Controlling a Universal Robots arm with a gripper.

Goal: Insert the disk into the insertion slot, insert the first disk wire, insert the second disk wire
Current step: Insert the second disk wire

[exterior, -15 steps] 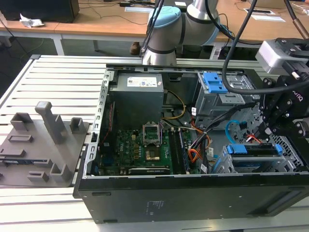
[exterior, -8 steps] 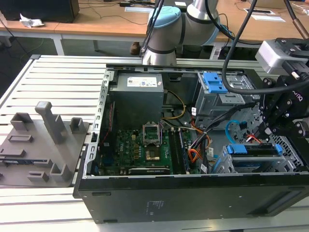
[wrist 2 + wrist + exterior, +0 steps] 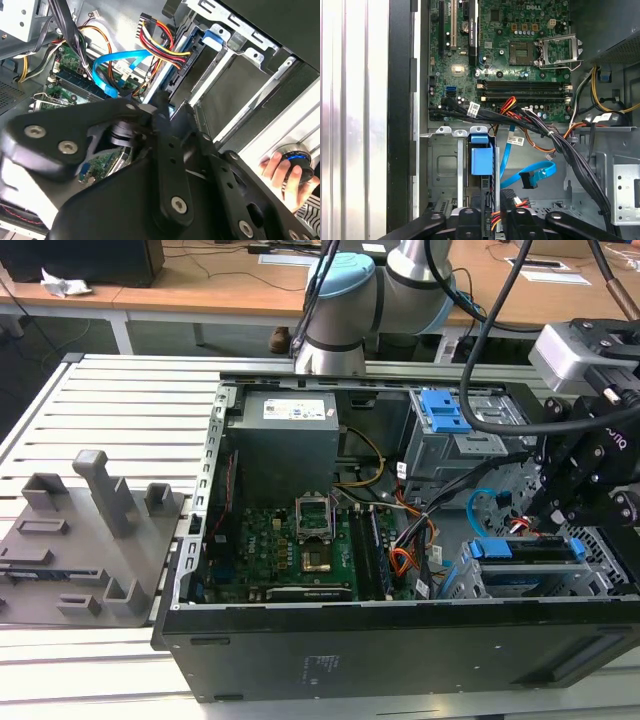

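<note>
Open computer case (image 3: 400,640) lies on the slatted counter (image 3: 110,410). The disk (image 3: 481,159) (blue carrier frame showing) sits inside the insertion slot (image 3: 445,165), the perforated grey cage in the case's corner at the exterior view's right, by the near wall. The pincer (image 3: 492,220) hangs at the disk's end, close beside a red-yellow-black wire bundle (image 3: 160,37). Cannot tell whether the pincer is apart or together. The second disk wire (image 3: 535,172), light blue, loops between the cage and the motherboard (image 3: 520,50). Its dark plug (image 3: 526,183) hangs loose, near the pincer. A taller blue-latched cage (image 3: 445,415) stands further along the same side wall. A person's hand (image 3: 280,172) rests on a rounded device (image 3: 295,160) outside the case.
</note>
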